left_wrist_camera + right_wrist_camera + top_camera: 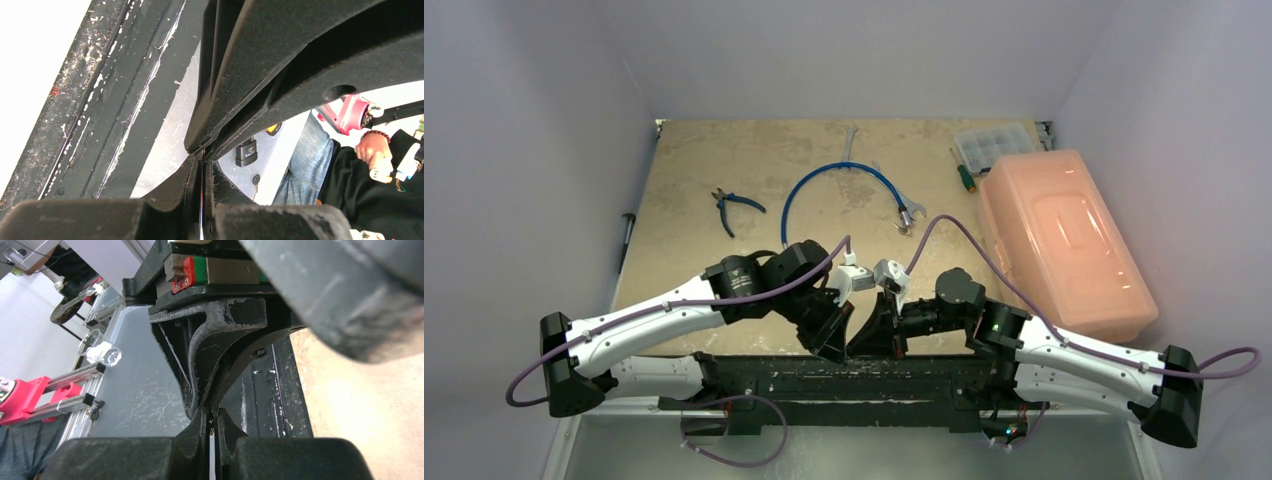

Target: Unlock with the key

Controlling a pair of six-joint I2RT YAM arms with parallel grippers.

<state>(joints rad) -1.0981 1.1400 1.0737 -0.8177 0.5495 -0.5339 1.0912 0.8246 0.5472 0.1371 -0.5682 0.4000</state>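
Black tools (202,170) (211,415) tip-to-tip; key unseen

Tiny key (256,180) lies just beside the padlock (246,151), on pale surface (282,142)

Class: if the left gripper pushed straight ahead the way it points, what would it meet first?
The right gripper, tip to tip just ahead of the left gripper; they may already be touching.

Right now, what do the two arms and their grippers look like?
Both the left arm and right arm have white link shells with black joints and bases. A purple cable runs along each. The left gripper and right gripper carry black, wedge-shaped fingers. A small green light glows on the right arm.
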